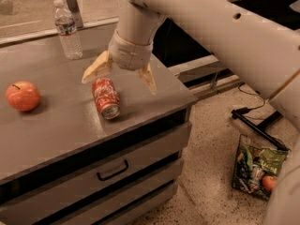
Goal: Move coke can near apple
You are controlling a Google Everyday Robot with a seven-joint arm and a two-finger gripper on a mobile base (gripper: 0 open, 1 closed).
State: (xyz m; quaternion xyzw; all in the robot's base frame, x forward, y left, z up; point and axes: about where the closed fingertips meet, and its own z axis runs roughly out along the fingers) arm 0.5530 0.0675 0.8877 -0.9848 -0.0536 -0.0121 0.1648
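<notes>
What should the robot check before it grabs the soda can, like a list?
1. Hand open: ok, its fingers are spread wide.
2. Hand over the coke can: ok, one finger on each side of the can's far end.
3. Hand low enough to close on the can: cannot tell.
4. Can steady: ok, it lies on its side on the counter.
5. Way to the apple: ok, only bare counter lies between them.
6. Water bottle out of the way: ok, it stands upright at the back.
</notes>
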